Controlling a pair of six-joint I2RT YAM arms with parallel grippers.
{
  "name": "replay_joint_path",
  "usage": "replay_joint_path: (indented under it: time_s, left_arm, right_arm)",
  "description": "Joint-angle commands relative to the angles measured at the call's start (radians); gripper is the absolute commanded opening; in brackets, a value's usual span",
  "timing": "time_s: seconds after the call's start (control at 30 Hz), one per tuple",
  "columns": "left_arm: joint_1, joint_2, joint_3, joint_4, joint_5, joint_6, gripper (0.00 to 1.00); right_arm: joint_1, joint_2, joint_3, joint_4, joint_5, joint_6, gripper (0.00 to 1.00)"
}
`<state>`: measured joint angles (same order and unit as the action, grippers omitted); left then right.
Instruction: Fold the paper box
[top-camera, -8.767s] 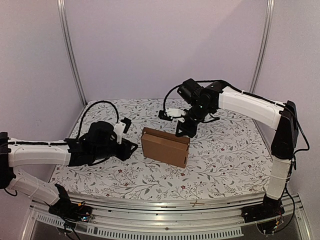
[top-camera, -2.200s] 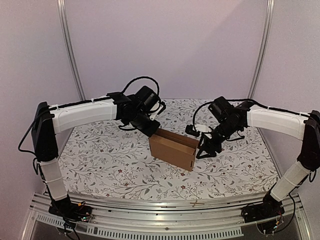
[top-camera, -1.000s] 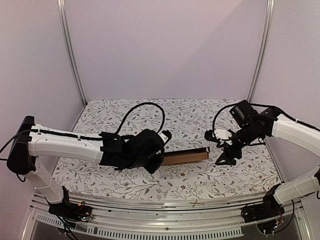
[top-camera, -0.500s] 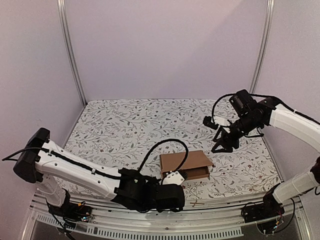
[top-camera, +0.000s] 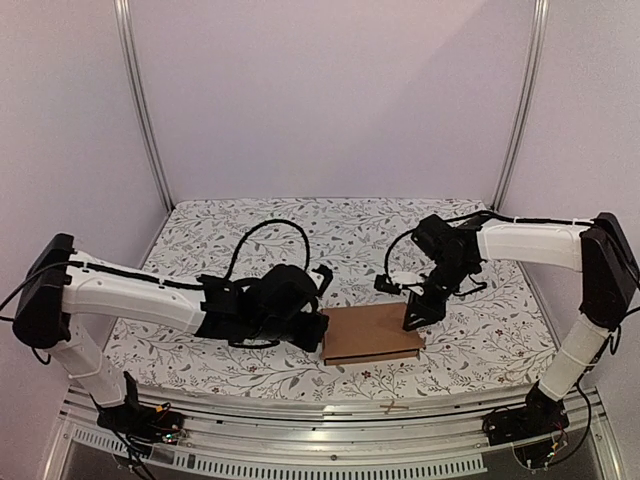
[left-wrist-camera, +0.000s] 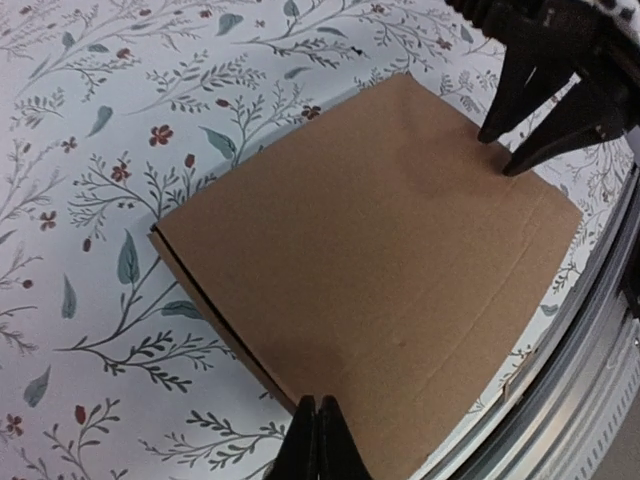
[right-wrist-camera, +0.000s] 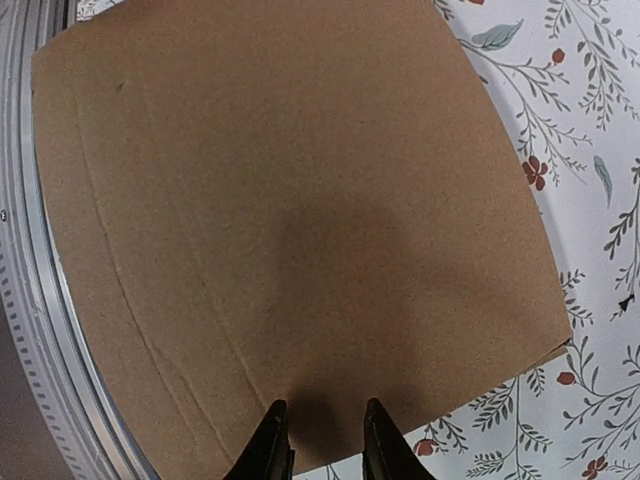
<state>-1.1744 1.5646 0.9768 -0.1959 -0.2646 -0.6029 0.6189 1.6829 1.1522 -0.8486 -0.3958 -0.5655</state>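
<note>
The paper box (top-camera: 371, 334) lies flat and closed on the floral cloth near the front rail, a plain brown cardboard rectangle. My left gripper (top-camera: 320, 330) is shut, its tips (left-wrist-camera: 316, 402) pressed together against the box's (left-wrist-camera: 380, 260) left edge with nothing between them. My right gripper (top-camera: 414, 316) stands over the box's far right corner. Its fingers (right-wrist-camera: 275, 415) are a narrow gap apart above the lid (right-wrist-camera: 290, 220), holding nothing; from the left wrist view they (left-wrist-camera: 540, 110) seem to touch the top.
The aluminium front rail (top-camera: 330, 408) runs just in front of the box, with a small wooden bit (top-camera: 396, 407) lying on it. Lilac walls and two frame posts (top-camera: 140, 110) close in the back and sides. Floral cloth (top-camera: 250, 240) covers the table.
The left arm has drawn back from the front rail to the box's left edge. The right gripper has come down from the back right onto the box, its jaws narrowing. The box now looks flatter.
</note>
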Motion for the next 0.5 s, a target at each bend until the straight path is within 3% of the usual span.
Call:
replay_joint_path:
  time_s: [0.0,0.2,0.47]
  left_arm:
    - [-0.001,0.171,0.064,0.064,0.203,0.027,0.03]
    - [-0.001,0.341,0.140,-0.054,0.223,0.029,0.00]
    - [0.003,0.394,0.154,-0.085,0.212,0.030,0.00]
  right_arm:
    - [0.004,0.067,-0.011,-0.007,0.061,-0.015,0.24]
    - [0.006,0.131,-0.008,-0.013,0.072,0.004,0.23]
    - [0.000,0.126,0.030,-0.065,0.035,0.023,0.23]
